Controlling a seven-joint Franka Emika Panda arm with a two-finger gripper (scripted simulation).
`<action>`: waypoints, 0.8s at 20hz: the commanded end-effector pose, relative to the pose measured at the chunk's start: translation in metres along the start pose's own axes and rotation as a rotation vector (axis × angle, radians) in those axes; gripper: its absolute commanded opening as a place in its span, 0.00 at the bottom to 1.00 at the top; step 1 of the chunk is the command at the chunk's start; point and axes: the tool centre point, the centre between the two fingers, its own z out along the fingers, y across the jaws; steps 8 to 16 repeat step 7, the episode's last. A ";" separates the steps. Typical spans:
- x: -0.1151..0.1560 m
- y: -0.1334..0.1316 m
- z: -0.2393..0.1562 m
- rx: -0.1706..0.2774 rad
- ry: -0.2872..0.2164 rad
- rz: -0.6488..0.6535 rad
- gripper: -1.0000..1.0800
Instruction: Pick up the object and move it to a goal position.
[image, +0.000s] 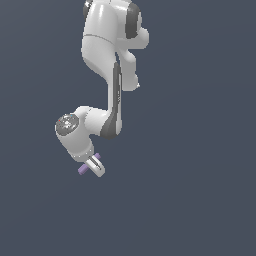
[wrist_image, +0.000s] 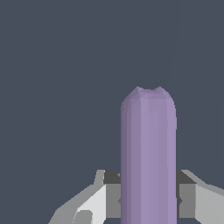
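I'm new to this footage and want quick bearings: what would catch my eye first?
The white arm reaches down the exterior view from its top edge. Its claw is shut across a small purple rod, whose ends stick out on both sides. In the wrist view the rod looms large between the fingers.

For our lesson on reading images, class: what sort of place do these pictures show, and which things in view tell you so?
Most likely a bare simulated test scene, not a real room. The background is flat, featureless grey-blue; the white arm looks smoothly rendered; its tool grips a plain purple rod with blocky, faceted edges.
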 end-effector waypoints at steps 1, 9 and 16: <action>0.006 0.000 0.000 0.000 0.000 -0.001 0.00; 0.011 0.000 -0.001 0.000 0.000 -0.001 0.00; 0.011 0.000 -0.001 0.000 0.000 -0.001 0.00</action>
